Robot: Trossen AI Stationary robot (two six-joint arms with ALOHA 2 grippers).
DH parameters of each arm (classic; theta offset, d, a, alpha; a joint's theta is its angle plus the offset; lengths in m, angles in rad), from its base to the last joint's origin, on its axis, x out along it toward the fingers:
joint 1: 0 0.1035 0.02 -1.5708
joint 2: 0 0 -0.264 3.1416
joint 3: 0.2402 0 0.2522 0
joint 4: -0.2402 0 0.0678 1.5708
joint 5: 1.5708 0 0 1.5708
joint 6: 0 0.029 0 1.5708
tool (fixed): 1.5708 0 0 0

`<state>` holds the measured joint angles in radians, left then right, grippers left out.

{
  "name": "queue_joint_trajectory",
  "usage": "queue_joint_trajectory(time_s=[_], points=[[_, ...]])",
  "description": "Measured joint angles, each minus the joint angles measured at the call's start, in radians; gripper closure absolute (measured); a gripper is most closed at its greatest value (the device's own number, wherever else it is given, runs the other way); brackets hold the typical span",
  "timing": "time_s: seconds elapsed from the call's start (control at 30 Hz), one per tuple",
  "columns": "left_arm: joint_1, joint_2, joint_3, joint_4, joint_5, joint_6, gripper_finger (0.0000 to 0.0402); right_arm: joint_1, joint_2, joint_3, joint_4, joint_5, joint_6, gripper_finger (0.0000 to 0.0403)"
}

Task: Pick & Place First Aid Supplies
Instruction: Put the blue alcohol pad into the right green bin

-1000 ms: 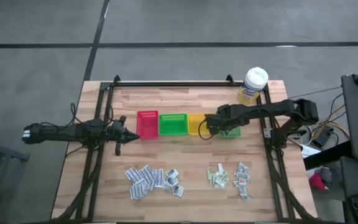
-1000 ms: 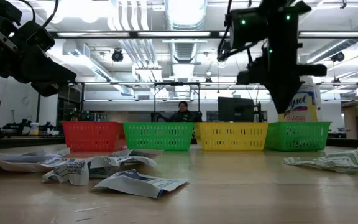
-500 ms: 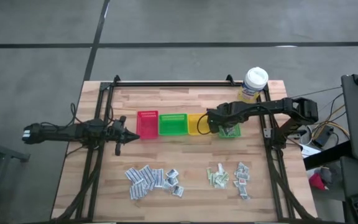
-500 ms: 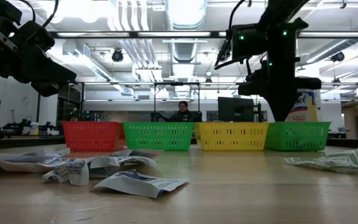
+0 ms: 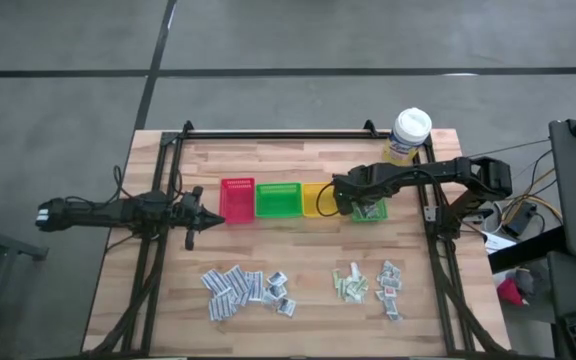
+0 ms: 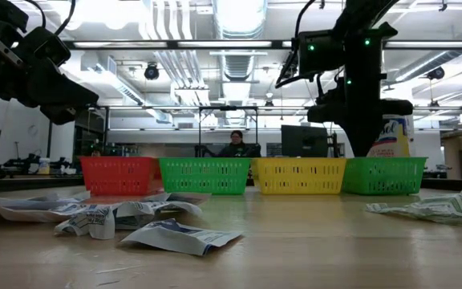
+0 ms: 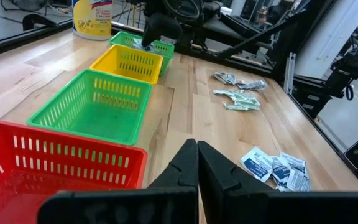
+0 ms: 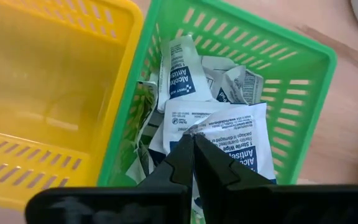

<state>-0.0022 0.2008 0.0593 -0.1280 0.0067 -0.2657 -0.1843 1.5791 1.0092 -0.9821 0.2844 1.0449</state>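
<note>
A white-blue antiseptic sachet (image 8: 225, 134) is pinched in the closed right end effector (image 8: 193, 144), low inside the green bin next to the wipes tub (image 5: 369, 209), over other sachets already lying in that bin. More first aid supplies (image 5: 248, 290) wait in heaps on the desk (image 5: 298, 260), well in front of this bin. I think the thin sachet may stick to a finger on release, or the fingers may knock the bin wall; the left end effector (image 5: 206, 220), closed and empty, waits far from this bin, beside the red bin (image 5: 236, 200).
</note>
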Motion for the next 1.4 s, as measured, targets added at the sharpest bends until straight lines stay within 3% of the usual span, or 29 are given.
queue_joint_trajectory(time_s=[1.07,1.4], points=[[0.000,0.000,0.000,0.001,0.000,0.000,0.0401,0.001,0.000,0.000,0.009,-0.006,-0.006,0.0394],[0.000,0.000,0.000,0.001,0.000,0.000,0.0401,-0.004,0.000,0.000,0.047,-0.050,-0.022,0.0394]])
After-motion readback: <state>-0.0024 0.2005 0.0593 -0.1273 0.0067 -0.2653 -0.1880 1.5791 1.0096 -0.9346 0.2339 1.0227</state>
